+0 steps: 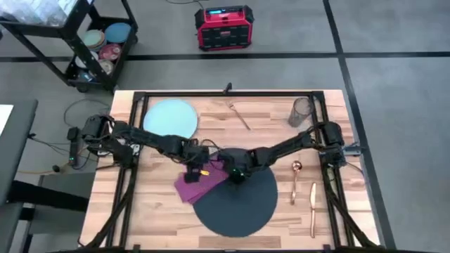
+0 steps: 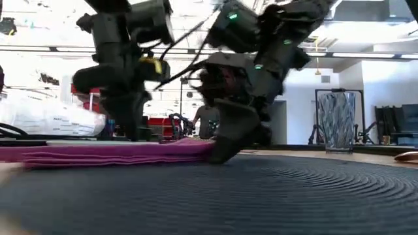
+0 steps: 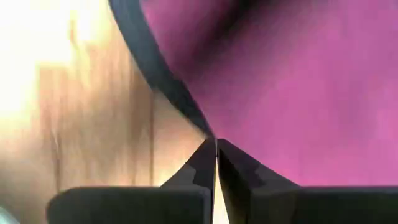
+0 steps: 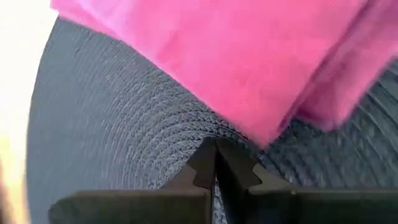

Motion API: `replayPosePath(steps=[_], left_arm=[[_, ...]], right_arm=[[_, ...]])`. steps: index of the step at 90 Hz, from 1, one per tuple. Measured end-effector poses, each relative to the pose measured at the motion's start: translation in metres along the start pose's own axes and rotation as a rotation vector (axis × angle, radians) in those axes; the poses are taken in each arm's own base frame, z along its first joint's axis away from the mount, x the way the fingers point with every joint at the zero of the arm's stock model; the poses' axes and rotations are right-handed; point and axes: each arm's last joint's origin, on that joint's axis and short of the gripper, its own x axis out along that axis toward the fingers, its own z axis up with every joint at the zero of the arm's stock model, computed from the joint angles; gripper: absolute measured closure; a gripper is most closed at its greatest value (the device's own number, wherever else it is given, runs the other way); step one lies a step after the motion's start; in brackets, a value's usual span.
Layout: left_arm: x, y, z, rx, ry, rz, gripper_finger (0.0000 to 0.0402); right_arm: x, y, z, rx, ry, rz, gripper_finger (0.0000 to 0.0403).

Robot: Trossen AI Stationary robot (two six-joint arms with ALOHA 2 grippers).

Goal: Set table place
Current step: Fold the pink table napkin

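Light-wood plank counter point(image 1: 281, 140): magenta cloth napkin point(image 1: 199, 184) overlaps dark round woven mat point(image 1: 235, 204) at ten o'clock. We judge left end effector point(image 1: 197, 171) and right end effector point(image 1: 235, 173), both closed empty, risk dragging it.

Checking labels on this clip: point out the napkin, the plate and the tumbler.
napkin point(image 1: 195, 184): high view, middle of the cloth.
plate point(image 1: 171, 118): high view, centre of its face.
tumbler point(image 1: 301, 111): high view, its side wall.

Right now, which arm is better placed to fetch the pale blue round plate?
Left. The pale blue round plate lies at the table's far left, beside the left arm; the left gripper is nearer it than the right gripper.
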Motion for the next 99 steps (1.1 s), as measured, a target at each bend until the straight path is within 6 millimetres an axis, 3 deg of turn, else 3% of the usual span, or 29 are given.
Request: replayPosePath(steps=[14,26,35,46,62,72,84,99], left_arm=[[-0.001,-0.018,0.000,-0.046,-0.006,-0.140,0.0401],[0.002,-0.045,0.008,-0.100,-0.156,-0.217,0.0401],[0.016,-0.057,0.014,-0.201,-0.216,-0.265,0.0401],[0.046,-0.068,0.021,-0.311,-0.226,-0.303,0.0401],[0.065,-0.079,0.058,-0.372,-0.366,-0.385,0.0401],[0.053,-0.071,0.085,-0.346,-0.457,-0.357,0.0401],[0.014,-0.057,0.115,-0.286,-0.608,-0.347,0.0401],[-0.008,-0.053,0.119,-0.221,-0.588,-0.248,0.0401]], right_arm=[[-0.031,-0.016,-0.007,0.032,-0.126,0.052,0.0403],[-0.032,-0.035,-0.016,0.070,-0.091,0.020,0.0403],[-0.034,-0.042,-0.011,0.077,-0.101,0.046,0.0403],[-0.035,-0.050,-0.005,0.065,-0.111,0.033,0.0403],[-0.054,-0.058,0.011,0.044,-0.177,0.052,0.0403],[-0.063,-0.066,0.016,0.041,-0.176,0.039,0.0403],[-0.069,-0.070,0.015,0.014,-0.149,0.013,0.0403],[-0.082,-0.066,0.012,0.006,-0.172,-0.059,0.0403]])
